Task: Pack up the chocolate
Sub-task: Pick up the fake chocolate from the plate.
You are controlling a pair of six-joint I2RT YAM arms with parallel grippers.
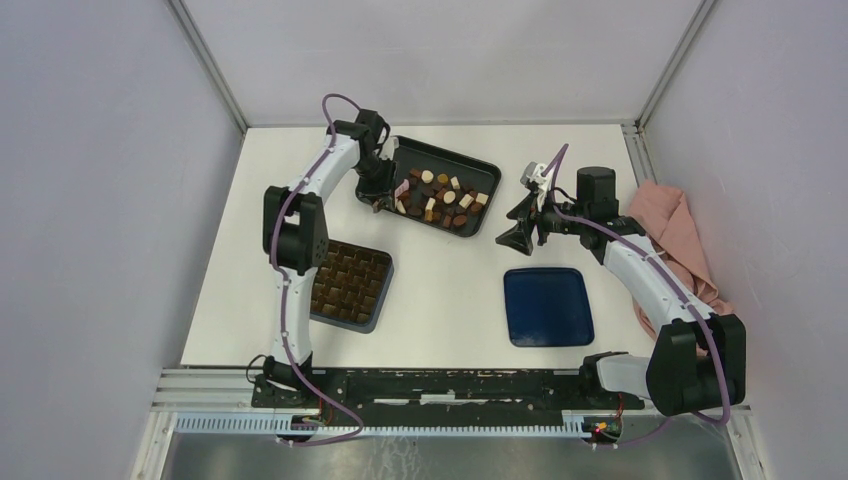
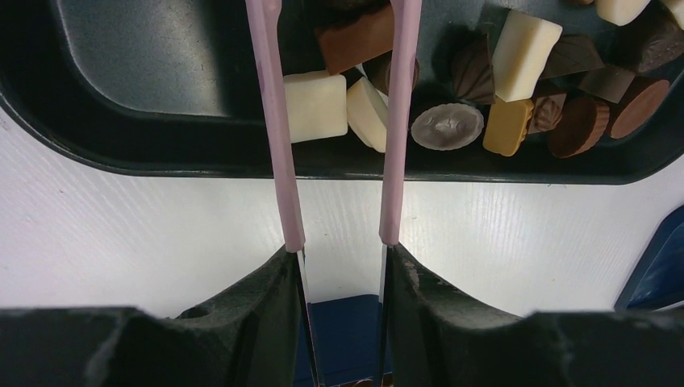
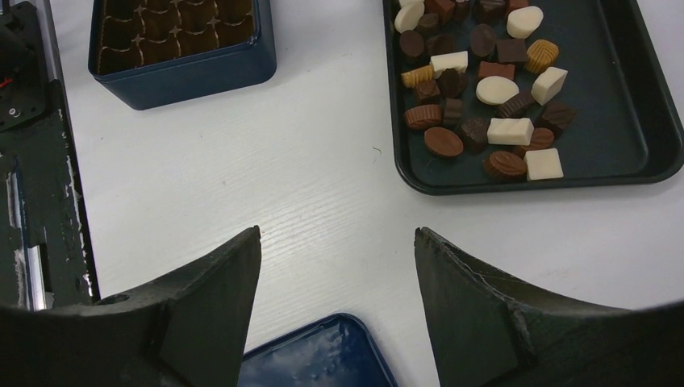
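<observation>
The chocolate [image 1: 440, 195] lies as many small brown and cream pieces in a black tray [image 1: 480, 165] at the back of the table. My left gripper [image 1: 378, 190] is at the tray's left corner, shut on pink tweezers [image 1: 402, 190]. In the left wrist view the gripper [image 2: 343, 254] holds the tweezers [image 2: 278, 145] with their arms apart, reaching over the tray rim [image 2: 145, 48] among the pieces [image 2: 314, 105]; their tips are out of frame. My right gripper [image 1: 522, 222] is open and empty above bare table, right of the tray. In its own view [image 3: 337, 242] the chocolate [image 3: 484, 89] lies ahead.
A dark blue box [image 1: 348, 285] with a brown grid of square compartments stands front left and also shows in the right wrist view [image 3: 185, 64]. Its blue lid [image 1: 547, 306] lies front right, below the right gripper. A pink cloth [image 1: 670, 230] lies at the right table edge.
</observation>
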